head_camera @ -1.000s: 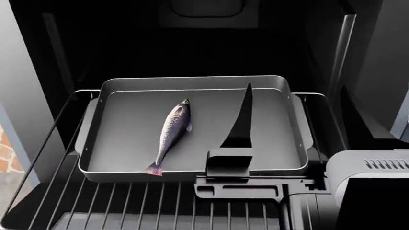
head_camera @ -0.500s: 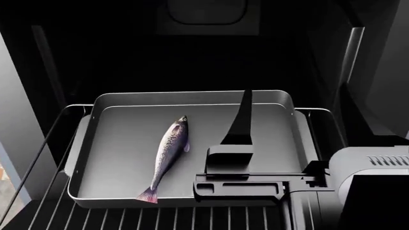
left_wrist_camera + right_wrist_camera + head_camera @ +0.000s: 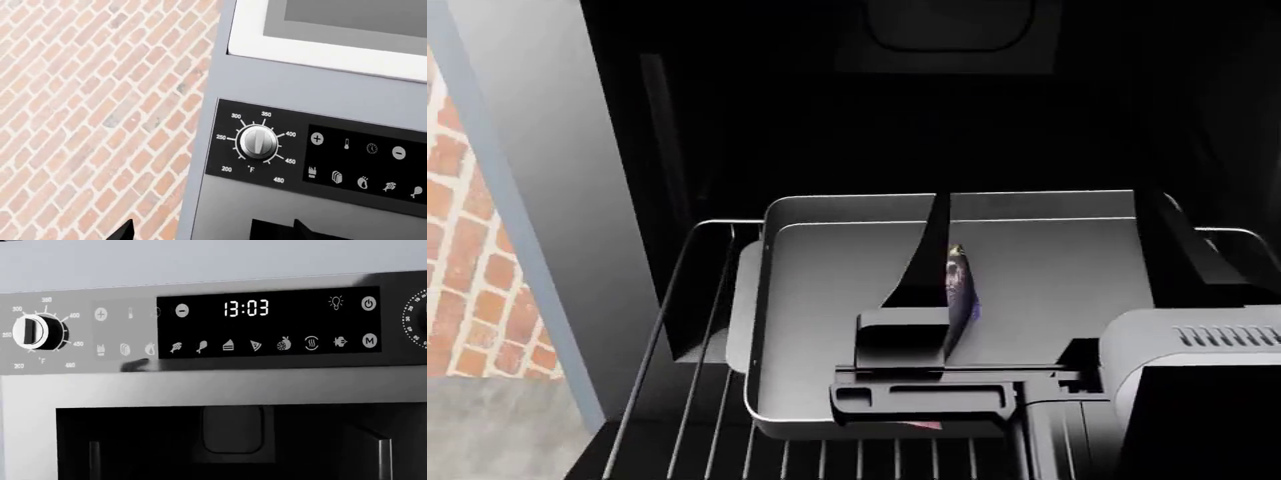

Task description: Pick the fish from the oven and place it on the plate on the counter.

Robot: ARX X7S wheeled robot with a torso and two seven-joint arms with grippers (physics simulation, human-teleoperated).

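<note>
Since the earlier head views, the camera has swung so that the shallow silver-grey baking tray point(image 3: 827, 330) sits right of centre, and a strip of red brick wall point(image 3: 461, 250) now shows at the left edge. The slender silvery-grey fish with a speckled purplish back point(image 3: 961, 285), formerly in plain sight beside the dark pincer finger point(image 3: 928, 255), is now mostly hidden behind it; only a sliver of body and a trace of pink tail at the tray's near rim show.

It lies on the tray, on the thin-barred wire rack point(image 3: 694, 340) inside the black oven cavity point(image 3: 827, 120). The right pincer is wide open, since both fingers show well apart. The left pincer is barely in view at the frame edge.

The main risk is misjudging the approach: with the fish occluded, the finger could come down on it, shove it along the smooth tray, or strike the raised rim. Neither wrist view helps, as both face the oven's control panel point(image 3: 267, 322).
</note>
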